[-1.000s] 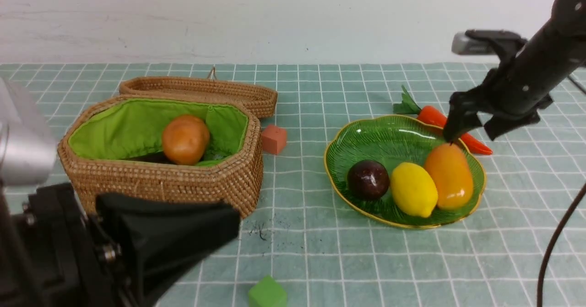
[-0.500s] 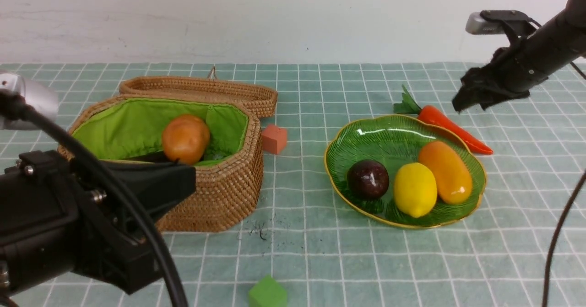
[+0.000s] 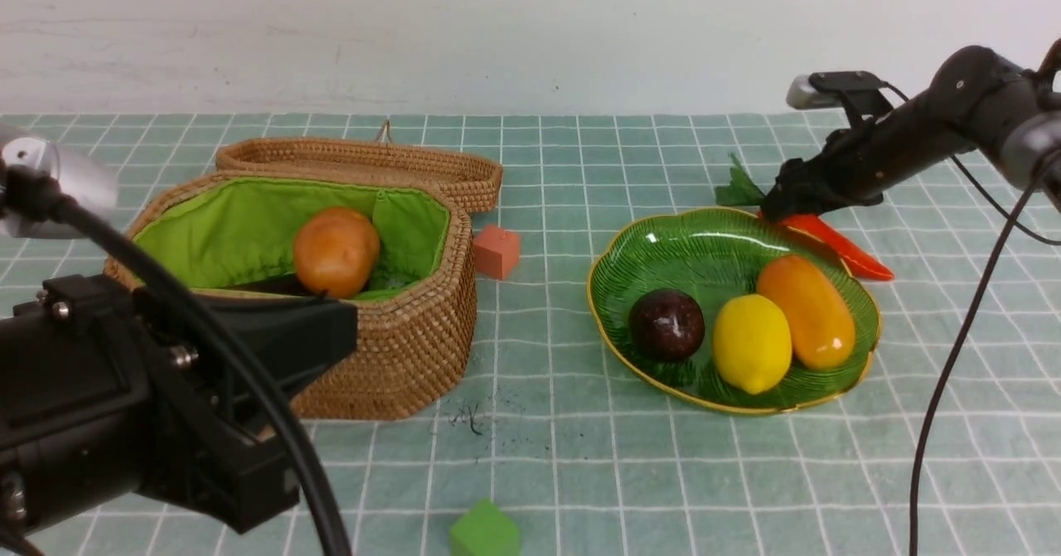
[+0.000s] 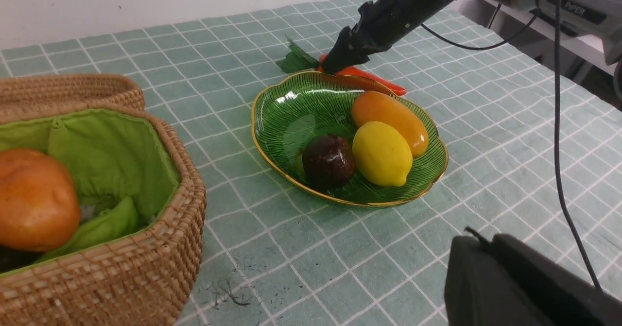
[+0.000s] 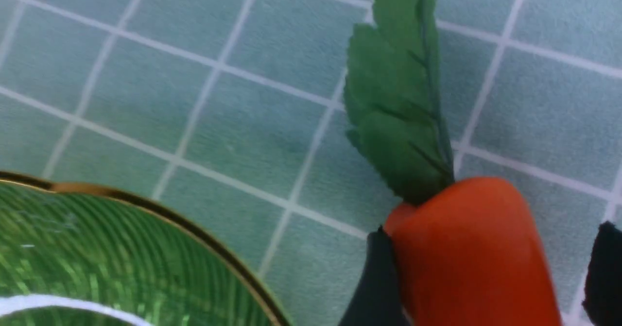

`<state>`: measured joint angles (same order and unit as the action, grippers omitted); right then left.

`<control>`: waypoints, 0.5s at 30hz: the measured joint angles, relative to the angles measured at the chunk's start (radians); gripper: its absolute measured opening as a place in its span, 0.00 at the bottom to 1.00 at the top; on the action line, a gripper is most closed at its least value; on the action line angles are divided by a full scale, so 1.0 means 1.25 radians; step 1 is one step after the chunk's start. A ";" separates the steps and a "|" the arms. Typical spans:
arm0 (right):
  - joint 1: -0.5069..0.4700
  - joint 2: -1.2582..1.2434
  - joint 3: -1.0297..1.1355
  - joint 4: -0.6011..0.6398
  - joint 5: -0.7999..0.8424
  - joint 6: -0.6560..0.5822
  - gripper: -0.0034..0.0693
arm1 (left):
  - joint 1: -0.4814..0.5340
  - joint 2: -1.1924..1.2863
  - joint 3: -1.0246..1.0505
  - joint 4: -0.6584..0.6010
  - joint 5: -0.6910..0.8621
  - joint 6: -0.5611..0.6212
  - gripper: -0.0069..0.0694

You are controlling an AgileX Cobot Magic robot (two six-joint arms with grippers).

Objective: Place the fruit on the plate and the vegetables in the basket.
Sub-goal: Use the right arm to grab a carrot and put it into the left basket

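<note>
Item: carrot, lying on the checked surface just behind the green plate, leafy top pointing away; right pincer straddles its thick end, fingers apart, one touching, not yet clamped (left pincer is shut). Risks, as judged: glossy tapered body squirting out on closure; a finger nudging the plate rim; carrot dropped on the carry to the basket
</note>
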<state>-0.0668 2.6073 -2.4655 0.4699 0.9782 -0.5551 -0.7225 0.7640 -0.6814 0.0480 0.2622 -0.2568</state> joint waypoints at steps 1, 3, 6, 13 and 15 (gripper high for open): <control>0.000 0.001 -0.001 -0.010 -0.004 0.001 0.77 | 0.000 0.000 0.000 0.000 0.000 0.000 0.13; 0.000 0.003 -0.002 -0.029 -0.013 0.003 0.77 | 0.000 0.000 0.000 0.000 0.000 0.000 0.13; -0.001 0.006 -0.002 -0.044 -0.021 0.003 0.74 | 0.000 0.000 0.000 0.000 0.000 0.000 0.13; -0.001 0.026 -0.010 -0.057 -0.033 0.001 0.57 | 0.000 0.000 0.000 0.000 0.001 0.000 0.14; -0.001 0.026 -0.010 -0.061 -0.033 0.001 0.57 | 0.000 0.000 0.000 0.002 0.006 0.000 0.14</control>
<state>-0.0677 2.6395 -2.4783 0.3938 0.9367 -0.5544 -0.7225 0.7640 -0.6814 0.0508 0.2698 -0.2568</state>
